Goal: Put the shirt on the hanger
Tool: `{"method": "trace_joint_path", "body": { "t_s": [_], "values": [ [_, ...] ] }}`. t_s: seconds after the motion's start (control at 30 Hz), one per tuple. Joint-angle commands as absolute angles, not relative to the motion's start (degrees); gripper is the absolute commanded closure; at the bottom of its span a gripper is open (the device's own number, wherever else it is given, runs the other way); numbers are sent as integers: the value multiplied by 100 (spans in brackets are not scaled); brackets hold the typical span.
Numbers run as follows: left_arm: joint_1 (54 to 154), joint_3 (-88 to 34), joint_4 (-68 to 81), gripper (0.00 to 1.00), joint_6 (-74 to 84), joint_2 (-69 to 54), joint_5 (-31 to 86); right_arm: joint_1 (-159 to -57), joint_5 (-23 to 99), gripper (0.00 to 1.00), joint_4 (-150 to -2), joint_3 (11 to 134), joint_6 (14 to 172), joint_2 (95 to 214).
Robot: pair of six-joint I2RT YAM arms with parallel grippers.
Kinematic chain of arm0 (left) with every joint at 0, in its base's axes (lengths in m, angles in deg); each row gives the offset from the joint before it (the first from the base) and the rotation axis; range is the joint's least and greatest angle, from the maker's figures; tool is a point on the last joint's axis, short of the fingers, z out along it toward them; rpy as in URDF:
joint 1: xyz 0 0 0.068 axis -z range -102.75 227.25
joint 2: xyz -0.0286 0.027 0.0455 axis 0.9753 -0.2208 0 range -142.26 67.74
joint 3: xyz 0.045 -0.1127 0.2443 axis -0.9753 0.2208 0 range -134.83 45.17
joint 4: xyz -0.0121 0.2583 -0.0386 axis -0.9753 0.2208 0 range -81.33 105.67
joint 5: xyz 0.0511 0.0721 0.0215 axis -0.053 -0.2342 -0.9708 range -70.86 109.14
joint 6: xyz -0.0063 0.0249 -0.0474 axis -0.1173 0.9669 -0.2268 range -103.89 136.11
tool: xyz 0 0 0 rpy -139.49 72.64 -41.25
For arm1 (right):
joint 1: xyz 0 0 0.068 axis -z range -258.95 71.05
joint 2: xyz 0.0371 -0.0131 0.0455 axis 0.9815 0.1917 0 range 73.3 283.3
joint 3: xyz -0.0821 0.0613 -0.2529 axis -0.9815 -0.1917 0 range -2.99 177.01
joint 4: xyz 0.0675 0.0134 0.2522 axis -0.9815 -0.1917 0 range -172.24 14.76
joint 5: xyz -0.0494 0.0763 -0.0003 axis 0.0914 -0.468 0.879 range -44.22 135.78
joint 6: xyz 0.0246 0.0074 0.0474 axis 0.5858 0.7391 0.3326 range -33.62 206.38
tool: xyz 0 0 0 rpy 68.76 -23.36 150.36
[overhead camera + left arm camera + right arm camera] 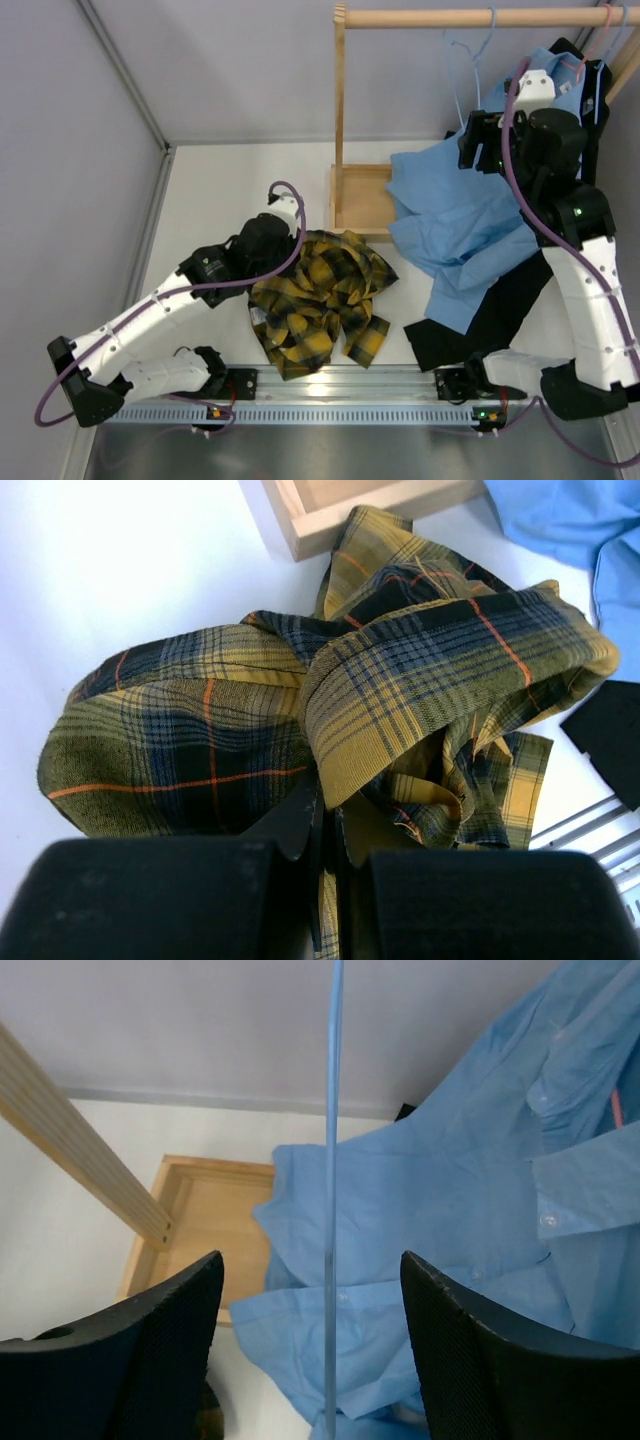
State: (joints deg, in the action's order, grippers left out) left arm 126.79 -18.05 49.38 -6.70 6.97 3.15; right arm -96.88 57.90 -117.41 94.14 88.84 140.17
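While the left end effector (322, 845) pinched the plaid shirt (430, 670), the wire of the pale blue hanger (333, 1110) stood upright inside the open right end effector (310, 1280).

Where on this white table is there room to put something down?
Bare white tabletop lies far left, between the grey wall, the wooden rack base and the yellow and black plaid shirt. The right side is crowded with the light blue shirt and black garment.
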Motion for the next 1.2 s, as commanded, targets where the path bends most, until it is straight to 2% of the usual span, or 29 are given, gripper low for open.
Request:
{"method": "trace_joint_path", "body": {
  "t_s": [0.0, 0.03, 0.33, 0.57, 0.7, 0.83, 0.97, 1.1, 1.17],
  "values": [
    [12655, -1697, 4796, 100, -744, 797, 542, -9223, 4922, 35, -12077, 9554, 8691, 14588],
    [12655, -1662, 4805, 100, -727, 815, 551, -9178, 4842, 40, -12068, 9554, 8717, 14624],
    [12655, -1354, 4805, 100, -656, 1052, 797, -9037, 4806, 59, -12059, 9624, 8761, 14765],
    [12655, -1266, 4805, 100, -674, 1131, 903, -9046, 5035, 62, -12068, 9695, 8770, 14783],
    [12655, -1239, 4796, 100, -674, 1088, 911, -9037, 5096, 70, -12059, 9738, 8770, 14783],
    [12655, -1196, 4796, 100, -709, 1052, 947, -9037, 5245, 84, -12033, 9861, 8744, 14800],
    [12655, -1178, 4787, 100, -718, 1052, 973, -9046, 5246, 85, -11998, 9967, 8744, 14862],
    [12655, -1178, 4787, 100, -692, 1043, 982, -9037, 5237, 100, -12015, 9993, 8735, 14915],
    [12655, -1178, 4796, 100, -674, 1044, 964, -9046, 5263, 100, -12006, 10002, 8735, 14923]
  ]
}}
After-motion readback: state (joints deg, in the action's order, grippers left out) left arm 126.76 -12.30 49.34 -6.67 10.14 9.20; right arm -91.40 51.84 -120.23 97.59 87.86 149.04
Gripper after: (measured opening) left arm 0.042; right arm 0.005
